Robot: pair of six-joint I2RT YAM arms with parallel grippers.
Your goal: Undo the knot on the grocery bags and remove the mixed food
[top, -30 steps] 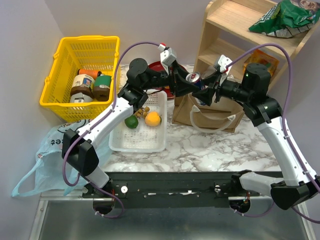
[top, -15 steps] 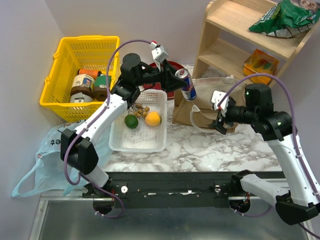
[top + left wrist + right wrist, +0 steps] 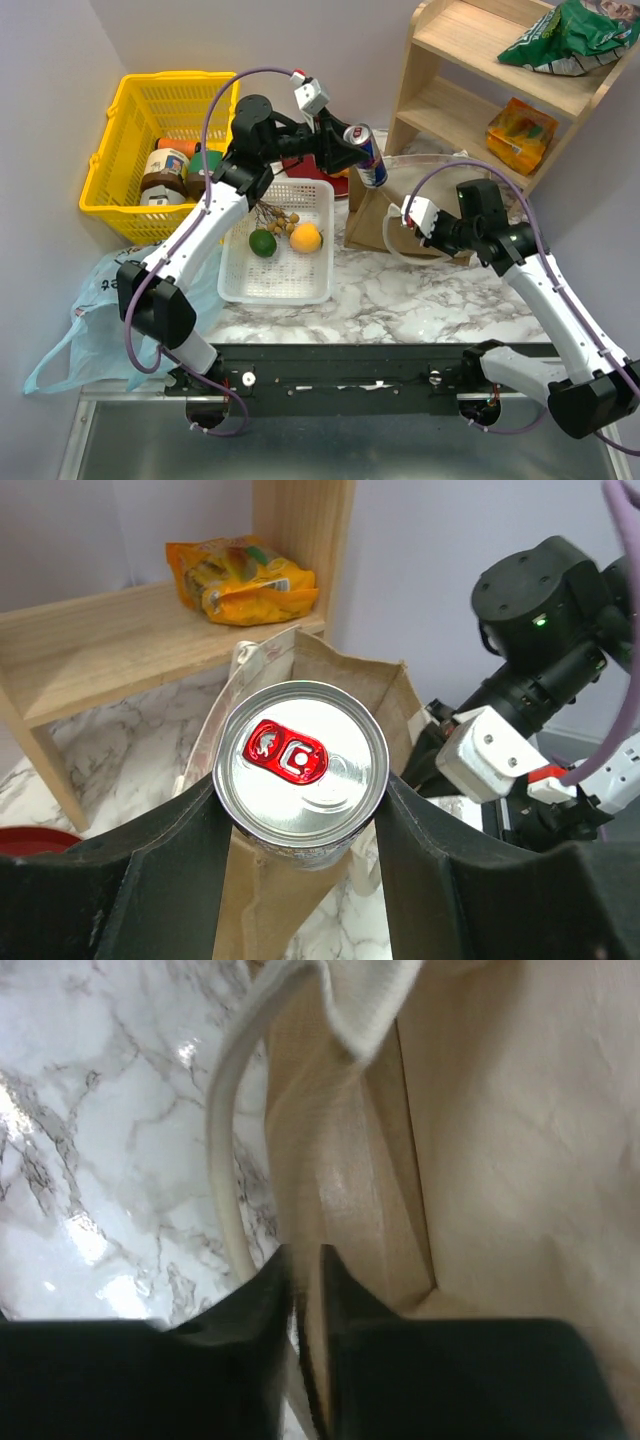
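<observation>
1. the white tray (image 3: 275, 298) holds the lime (image 3: 263, 243), the orange (image 3: 306, 237) and the brown fruits (image 3: 285, 220).
2. the left gripper (image 3: 300, 820) pinches the blue can (image 3: 367, 157) by its sides, above the paper bag (image 3: 378, 228); the can's long axis tilts off upright.
3. the tray lies down and left of that claw, so the left arm seems the nearer one to set the can there.
4. the right gripper (image 3: 305, 1255) has its fingers almost together at the bag's front wall, beside the rope handle (image 3: 225, 1160); whether they catch paper, i cannot tell.
5. the left wrist view shows the can's red tab and the bag's mouth beneath; only the top view shows the tray.
</observation>
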